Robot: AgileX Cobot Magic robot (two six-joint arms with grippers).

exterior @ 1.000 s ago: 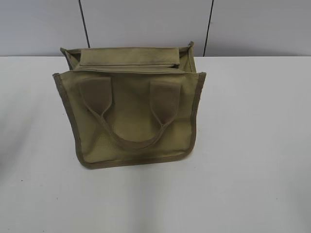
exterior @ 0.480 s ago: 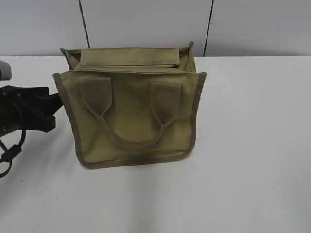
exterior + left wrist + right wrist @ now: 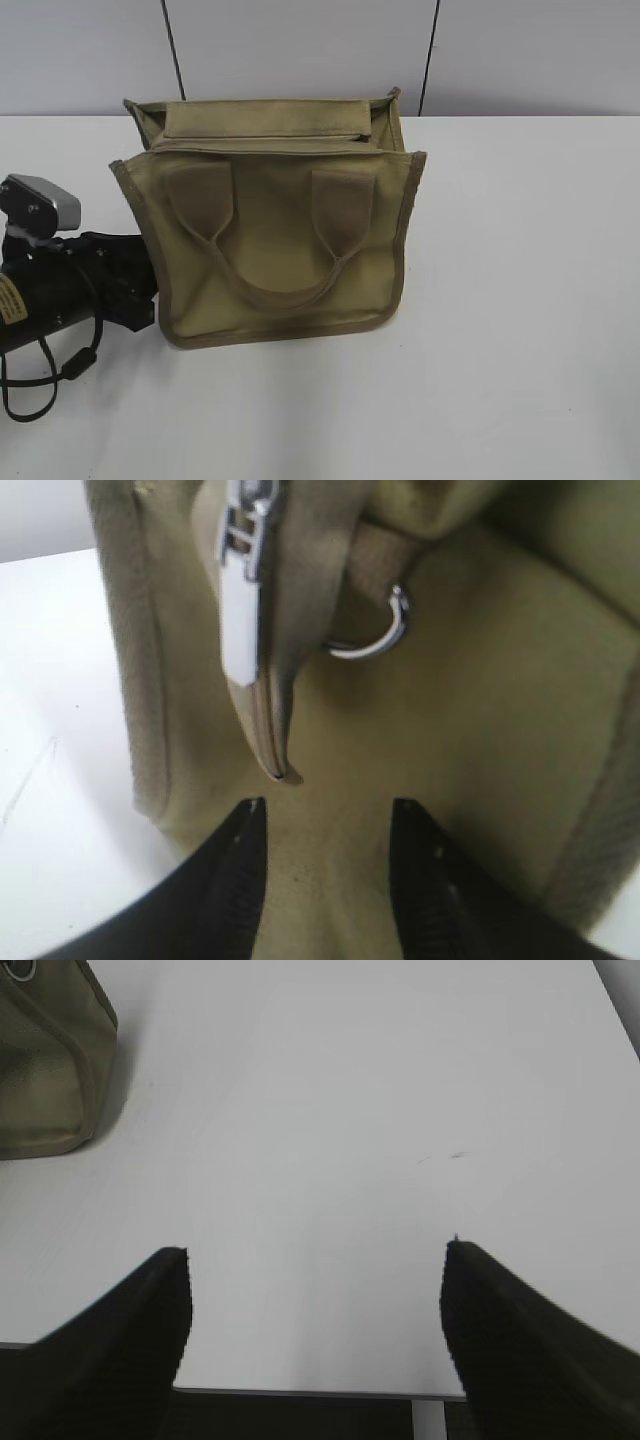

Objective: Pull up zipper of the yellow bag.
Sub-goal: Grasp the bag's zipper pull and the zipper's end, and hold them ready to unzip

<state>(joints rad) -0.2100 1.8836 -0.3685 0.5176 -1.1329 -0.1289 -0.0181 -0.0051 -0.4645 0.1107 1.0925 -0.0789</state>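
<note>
1. Bag: the yellow bag [image 3: 270, 230] sits upright on the white table [image 3: 500, 300], slightly left of centre in my exterior view, front handle [image 3: 270, 285] hanging down its face.
2. Left gripper [image 3: 325, 815] is at the bag's left side, around 8 o'clock from bag centre in the exterior view. On my left wrist feed the fingers [image 3: 235, 865] are spread with khaki fabric showing between them, holding nothing.
3. Zipper [image 3: 262, 695]: silver pull tab [image 3: 243, 590] hangs at 11 o'clock from the fingertips, clear of them. Metal D-ring [image 3: 380, 630] sits just right of it, at about 1 o'clock.
4. Right gripper [image 3: 315, 1255]: fingers wide apart over bare table, empty. Bag corner [image 3: 50, 1060] is at 10 o'clock in that feed, well apart. This arm doesn't show in my exterior view.
</note>
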